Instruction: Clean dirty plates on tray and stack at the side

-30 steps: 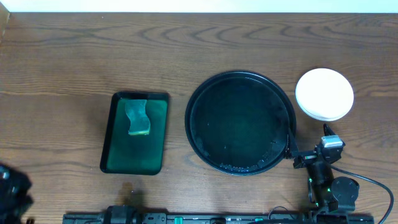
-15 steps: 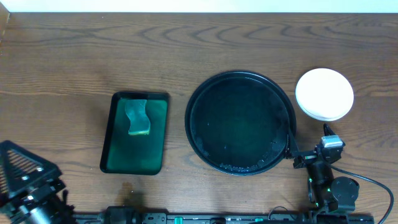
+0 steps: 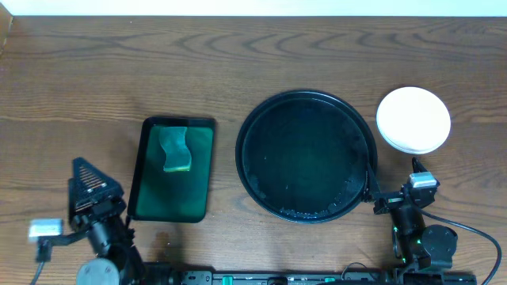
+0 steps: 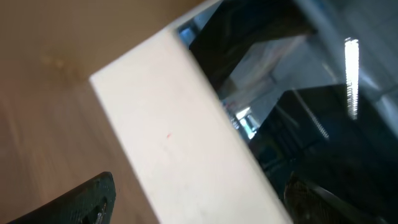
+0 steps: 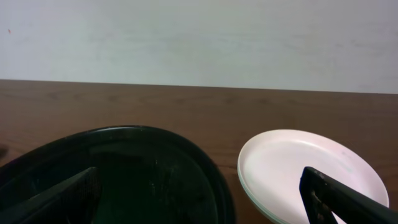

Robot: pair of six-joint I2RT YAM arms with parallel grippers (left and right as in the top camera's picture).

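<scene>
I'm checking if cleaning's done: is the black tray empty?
Empty: the tray shows bare black bottom; the plates sit stacked beside it.

You look down on a brown wooden table (image 3: 238, 63) with strong wavy grain. On its left half lies a small dark green rectangular tray (image 3: 170, 199), its long sides running near to far. In the far half of that tray rests a pale green sponge (image 3: 176, 150) with curved sides and a yellowish near edge. A plain white wall (image 3: 253, 6) borders the table's far edge.
</scene>
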